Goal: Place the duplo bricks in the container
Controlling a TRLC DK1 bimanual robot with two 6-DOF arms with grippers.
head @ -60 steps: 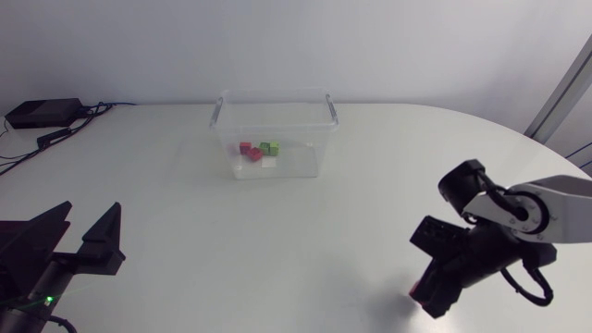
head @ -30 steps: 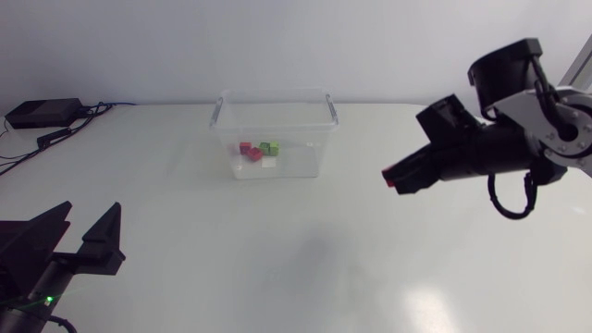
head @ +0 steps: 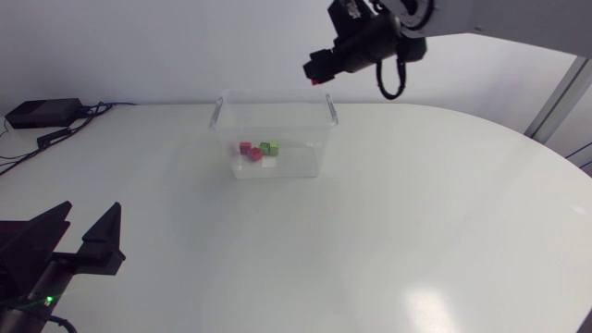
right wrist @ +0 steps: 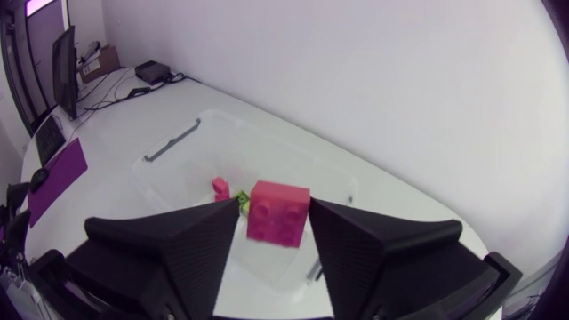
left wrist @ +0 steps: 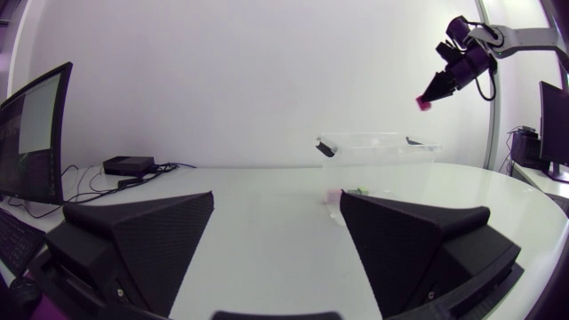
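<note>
Pink brick clamped between right jaws (above container).

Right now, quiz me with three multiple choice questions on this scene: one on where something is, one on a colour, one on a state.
1. Where is the right end effector?
A) high over the container
B) down inside the container
C) resting against the container's outer wall

2. What colour is the brick it holds?
A) blue
B) pink
C) yellow

3. How is the left end effector?
A) shut on a brick
B) shut on the container's rim
C) open, with nothing between its fingers

Answers:
1 A: the left wrist view shows it in the air, well above the container's rim.
2 B: the right wrist view shows a pink brick touched by both fingers.
3 C: its fingers stand wide apart and hold nothing.
</note>
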